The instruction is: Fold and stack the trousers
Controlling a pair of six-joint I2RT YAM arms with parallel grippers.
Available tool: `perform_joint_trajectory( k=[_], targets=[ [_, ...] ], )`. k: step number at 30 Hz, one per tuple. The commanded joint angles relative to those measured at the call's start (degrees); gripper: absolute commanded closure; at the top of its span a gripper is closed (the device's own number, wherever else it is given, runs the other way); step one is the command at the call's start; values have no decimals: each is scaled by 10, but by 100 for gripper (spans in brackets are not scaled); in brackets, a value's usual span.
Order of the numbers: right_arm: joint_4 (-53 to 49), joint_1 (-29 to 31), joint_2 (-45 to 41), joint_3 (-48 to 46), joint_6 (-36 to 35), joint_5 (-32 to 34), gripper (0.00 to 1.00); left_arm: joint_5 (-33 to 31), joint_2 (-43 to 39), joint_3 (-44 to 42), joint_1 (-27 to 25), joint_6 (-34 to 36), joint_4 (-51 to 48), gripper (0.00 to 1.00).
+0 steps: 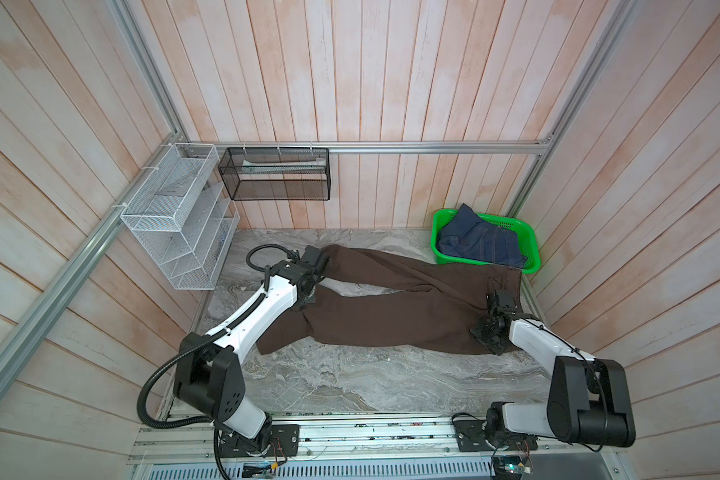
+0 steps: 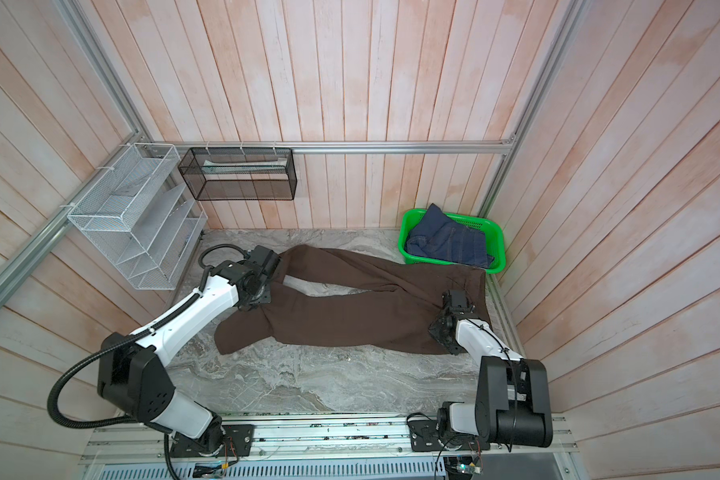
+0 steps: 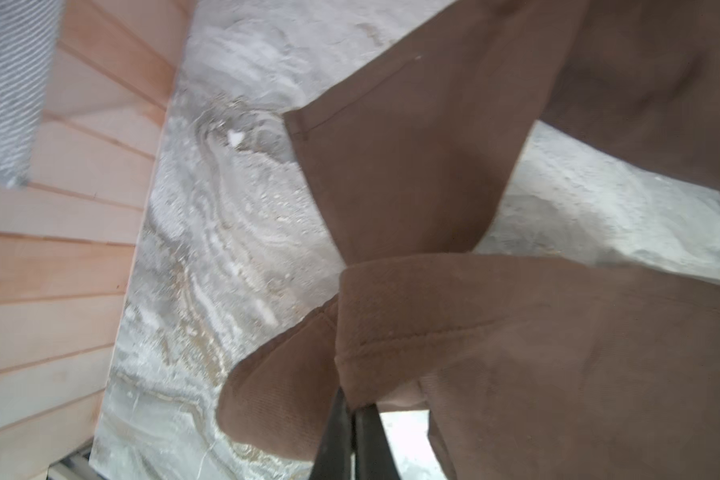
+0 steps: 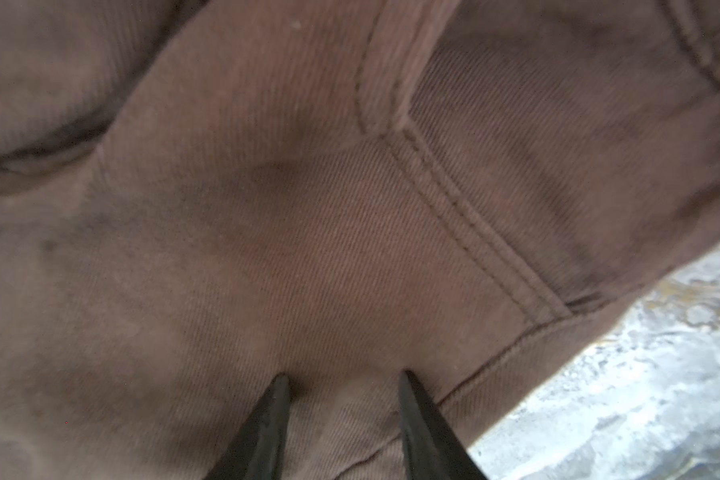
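The dark brown trousers (image 1: 391, 316) (image 2: 350, 316) lie spread across the marble table, legs to the left and waist to the right. My left gripper (image 1: 308, 298) (image 2: 259, 298) is at the left end of the nearer leg. In the left wrist view it (image 3: 354, 409) is shut on that leg's stitched hem (image 3: 433, 332), with the farther leg's hem (image 3: 391, 166) flat on the table beyond. My right gripper (image 1: 481, 339) (image 2: 450, 297) is over the waist end. In the right wrist view it (image 4: 344, 378) is open, both tips resting on the brown fabric (image 4: 308, 249) near a double seam.
A green basket (image 1: 441, 220) (image 2: 408, 220) holding dark blue jeans (image 1: 479, 241) stands at the back right, touching the trousers' waist. A white wire rack (image 1: 175, 216) and a black mesh basket (image 1: 275, 174) hang on the back left walls. Bare marble table (image 1: 350, 382) runs along the front.
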Motion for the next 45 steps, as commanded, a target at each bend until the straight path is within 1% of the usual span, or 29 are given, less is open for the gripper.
perform_joint_trajectory(
  k=[1,6,7,8,9,11,12,13,14,16,19,21,24,28,30,34,38,41,45],
  targets=[
    [-18,-3,-2,16,-11,17,56,41,58,52,-53,21,-8,100],
    [-20,-3,-5,24,-13,14,56,110,137,136,-134,9,5,100],
    [-20,-3,-6,25,-12,12,56,126,155,154,-151,9,7,99],
    [-20,-3,-6,27,-12,10,56,140,173,177,-167,6,5,95],
    [-21,-3,-5,30,-12,10,56,150,186,192,-179,5,4,87],
    [-23,-3,-5,35,-11,6,56,157,199,210,-195,1,4,63],
    [-24,-3,-6,38,-11,4,56,157,195,210,-197,-1,5,54],
    [-26,-2,-8,39,-11,1,56,154,184,204,-197,-5,9,48],
    [-27,-2,-10,41,-11,-2,56,143,168,196,-196,-7,9,42],
    [-29,-1,-18,41,-11,-7,56,125,132,178,-187,-13,3,36],
    [-29,-2,-30,39,-11,-14,56,116,67,119,-167,-18,3,28],
    [-30,-1,-37,37,-10,-17,56,122,27,61,-150,-17,13,27],
    [-30,0,-47,32,-7,-25,56,150,-20,-31,-127,-8,39,28],
    [-32,2,-56,28,-5,-32,56,196,-81,-135,-122,8,92,27],
    [-33,3,-60,28,-5,-33,56,214,-104,-171,-121,16,119,26],
    [-28,4,-61,26,-3,-35,56,234,-112,-198,-101,34,166,24],
    [-30,6,-59,28,-4,-39,56,247,-81,-192,-84,59,188,24],
    [-31,6,-66,26,-4,-38,56,271,-58,-187,-79,73,206,26],
    [-31,6,-73,23,-3,-38,56,290,-30,-188,-70,75,209,31]
  ],
)
